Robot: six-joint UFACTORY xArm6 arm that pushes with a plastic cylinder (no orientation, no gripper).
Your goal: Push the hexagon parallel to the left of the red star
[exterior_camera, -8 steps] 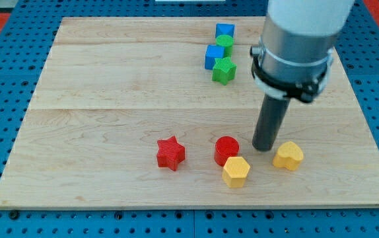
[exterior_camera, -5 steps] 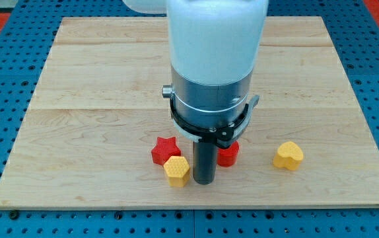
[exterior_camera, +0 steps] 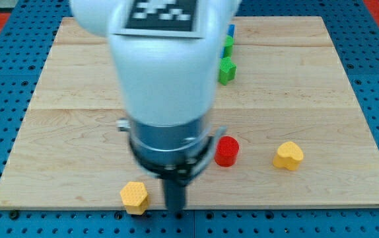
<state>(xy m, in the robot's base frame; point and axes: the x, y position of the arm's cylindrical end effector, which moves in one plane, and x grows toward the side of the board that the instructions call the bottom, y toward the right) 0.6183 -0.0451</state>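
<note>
The yellow hexagon [exterior_camera: 135, 196] lies near the board's bottom edge, left of centre. My tip [exterior_camera: 175, 210] is just to the hexagon's right, at the bottom edge of the board, apart from it by a small gap. The red star does not show; the arm's body covers the place where it stood. The arm fills the middle of the view.
A red cylinder [exterior_camera: 226, 151] sits right of the arm. A yellow heart-shaped block [exterior_camera: 288, 156] lies further right. A green star [exterior_camera: 226, 70], a green block [exterior_camera: 228, 44] and a blue block [exterior_camera: 231, 30] peek out at the view's top beside the arm. The wooden board [exterior_camera: 321, 99] ends just below my tip.
My tip has moved left and toward the view's bottom. The yellow hexagon slid left and down, away from the red star's side. The red star has become hidden behind the arm.
</note>
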